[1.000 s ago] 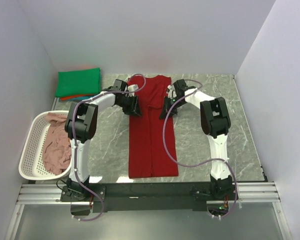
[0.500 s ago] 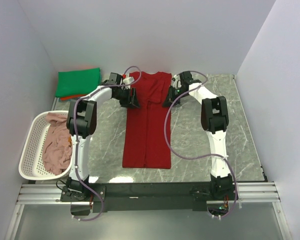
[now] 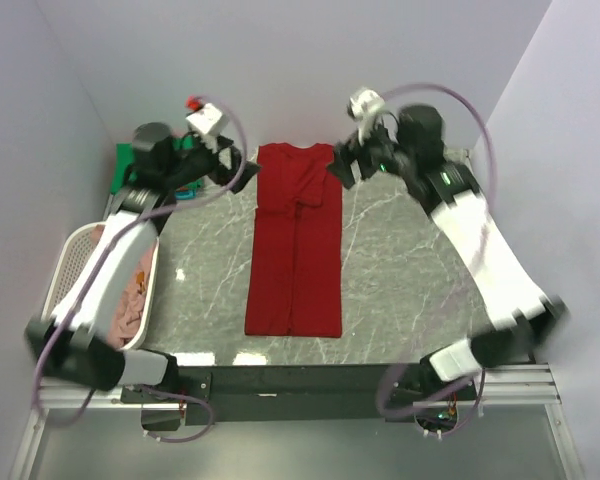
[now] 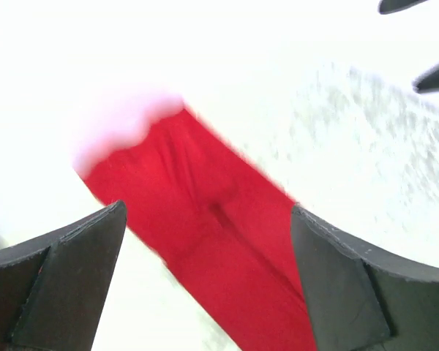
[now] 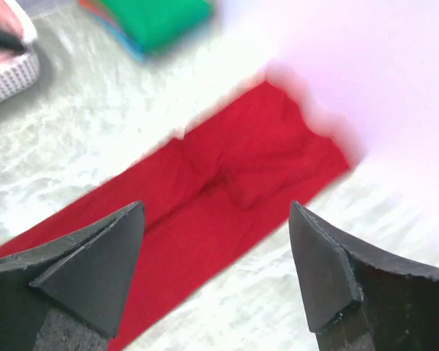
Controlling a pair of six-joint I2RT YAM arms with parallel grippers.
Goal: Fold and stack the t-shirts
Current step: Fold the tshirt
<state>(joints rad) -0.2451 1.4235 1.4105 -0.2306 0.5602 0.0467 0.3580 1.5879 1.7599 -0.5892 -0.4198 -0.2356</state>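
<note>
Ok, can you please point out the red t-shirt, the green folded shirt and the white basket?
red t-shirt [image 3: 293, 270]: top external view, middle of its long folded body.
green folded shirt [image 5: 157, 18]: right wrist view, its top face.
white basket [image 5: 11, 77]: right wrist view, its lattice wall.

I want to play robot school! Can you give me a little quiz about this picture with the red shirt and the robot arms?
1. True or false: the red t-shirt lies flat on the table, folded into a long strip.
2. What lies in the white basket? A: pink cloth. B: a blue towel. C: nothing.
3. Fill in: the left gripper and right gripper both stand ____, holding nothing.
Key: 1 true; 2 A; 3 open.
</note>
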